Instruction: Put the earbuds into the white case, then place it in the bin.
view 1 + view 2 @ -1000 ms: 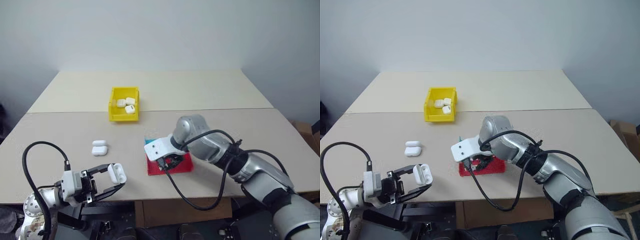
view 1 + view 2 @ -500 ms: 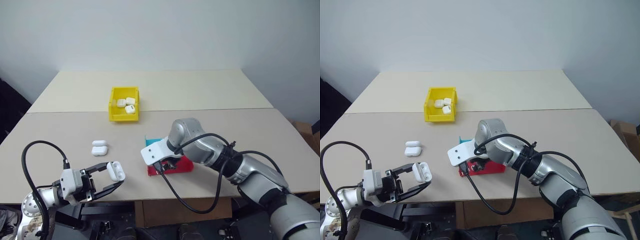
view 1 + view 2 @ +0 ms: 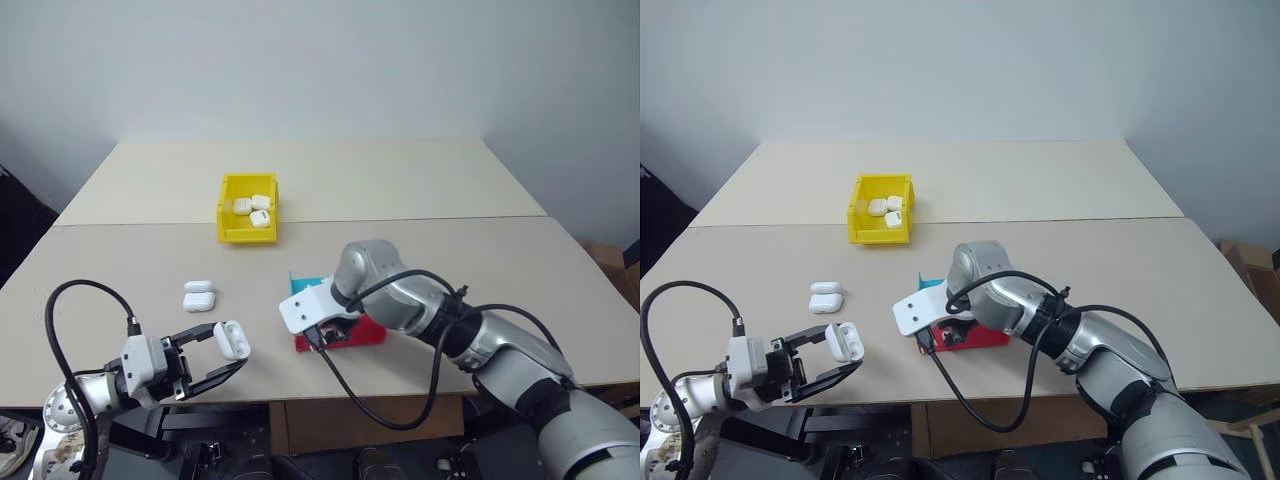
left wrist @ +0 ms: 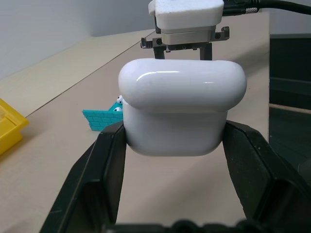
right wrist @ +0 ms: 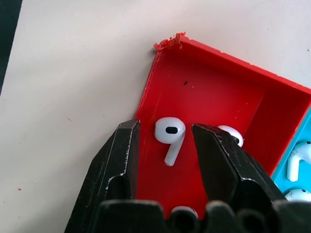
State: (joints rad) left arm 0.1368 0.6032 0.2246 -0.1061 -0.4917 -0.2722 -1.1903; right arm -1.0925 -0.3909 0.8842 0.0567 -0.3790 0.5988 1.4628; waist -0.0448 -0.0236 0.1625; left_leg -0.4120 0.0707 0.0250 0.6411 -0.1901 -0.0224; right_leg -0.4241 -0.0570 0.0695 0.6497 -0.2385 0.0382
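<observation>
head views: the left gripper (image 3: 222, 358) is clamped on a small glossy white rounded earbud case (image 3: 232, 340), lid flipped up, held off the near edge of the beige table (image 3: 400, 180) with its opening facing the other arm, presumably so an earbud can be dropped in. the right gripper (image 3: 940, 338) points steeply down into the shallow red-and-blue tray (image 3: 352, 334), where the loose earbuds lie. one more white case rests on the table near the left arm, and the small bright yellow plastic bin (image 3: 247, 209) stands well behind, already holding a few cases; it is the last stop

left wrist view: the two black fingers (image 4: 104, 170) press the case body from both sides, lid up

right wrist view: the jaws stand partly apart, bracketing a tiny glossy white earbud (image 5: 170, 138) lying in the red compartment; whether the pads touch it yet i cannot tell. other earbuds (image 5: 297, 165) lie in the blue compartment

against a second ago, the right gripper has narrowed and its wrist has shifted toward the tray's left end, now covering more of the red part; the left gripper and case have stayed put
</observation>
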